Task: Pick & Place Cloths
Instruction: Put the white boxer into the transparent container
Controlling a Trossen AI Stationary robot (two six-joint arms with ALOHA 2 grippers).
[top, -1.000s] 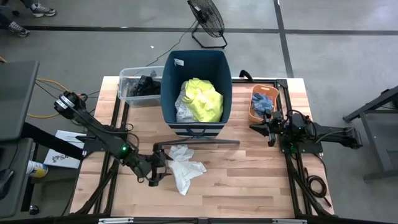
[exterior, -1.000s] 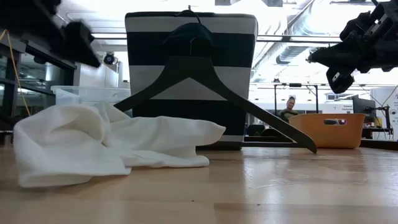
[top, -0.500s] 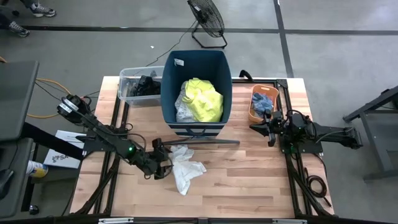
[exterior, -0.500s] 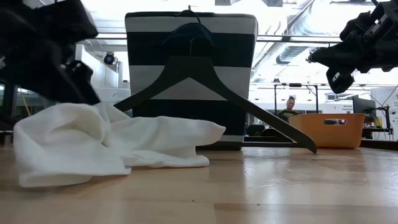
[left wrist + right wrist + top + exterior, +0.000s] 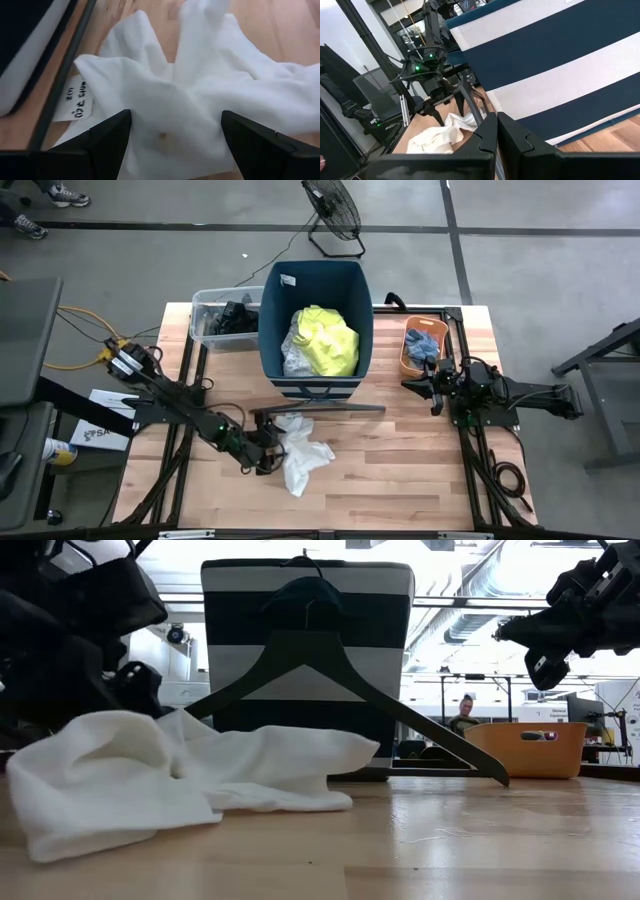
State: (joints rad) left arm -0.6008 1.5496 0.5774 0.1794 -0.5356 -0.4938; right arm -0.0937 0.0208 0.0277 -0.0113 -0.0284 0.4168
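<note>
Since a second earlier, your left gripper (image 5: 272, 455) had come down onto the white garment (image 5: 300, 455), nudging its folds a little. Its jaws stood wide apart with the cloth between the fingers (image 5: 107, 140), nothing gripped yet. That garment lay on the wooden table (image 5: 400, 470) just in front of the tall dark-blue bin (image 5: 316, 320), beside the black hanger (image 5: 315, 411) leaning against the bin. Your right gripper (image 5: 432, 390) waited off to the bin's right, fingers closed and empty. For a clean pick, I'd judge you needed to press down into a thick fold before closing, keeping clear of the hanger.
</note>
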